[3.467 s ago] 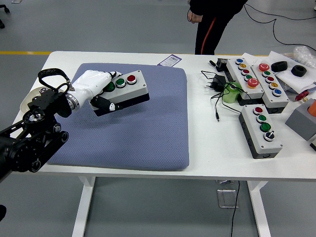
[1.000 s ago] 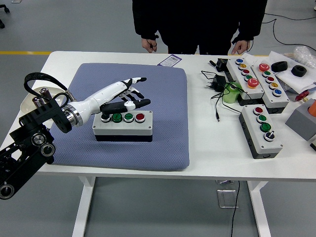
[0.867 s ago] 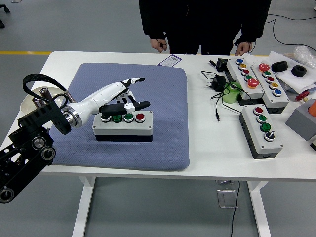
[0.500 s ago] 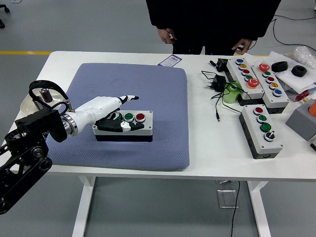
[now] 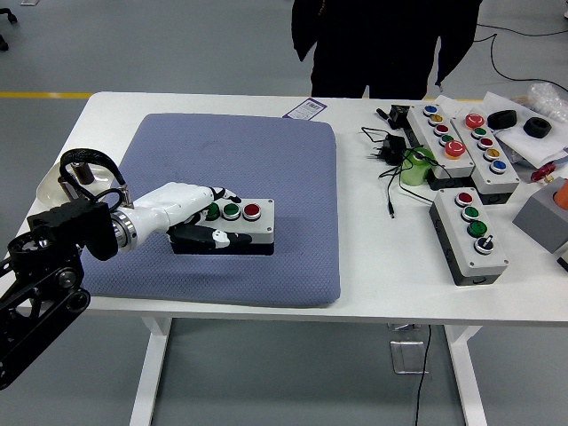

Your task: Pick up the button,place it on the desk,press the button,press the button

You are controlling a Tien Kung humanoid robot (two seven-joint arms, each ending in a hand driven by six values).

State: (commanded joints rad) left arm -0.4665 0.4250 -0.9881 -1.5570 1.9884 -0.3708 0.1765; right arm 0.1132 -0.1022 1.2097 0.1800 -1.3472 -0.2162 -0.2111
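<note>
The button box [image 5: 238,225] lay flat on the blue pad [image 5: 266,160] near its middle, its green and red buttons facing up. The left hand [image 5: 191,216] rested on the box's left end, its fingers [image 5: 216,237] curled down over the top and front face, covering the leftmost button; whether it truly gripped the box could not be told. A person [image 5: 382,40] stood at the far side, and more boxes [image 5: 468,232] lay on the table [image 5: 373,266] to the right.
</note>
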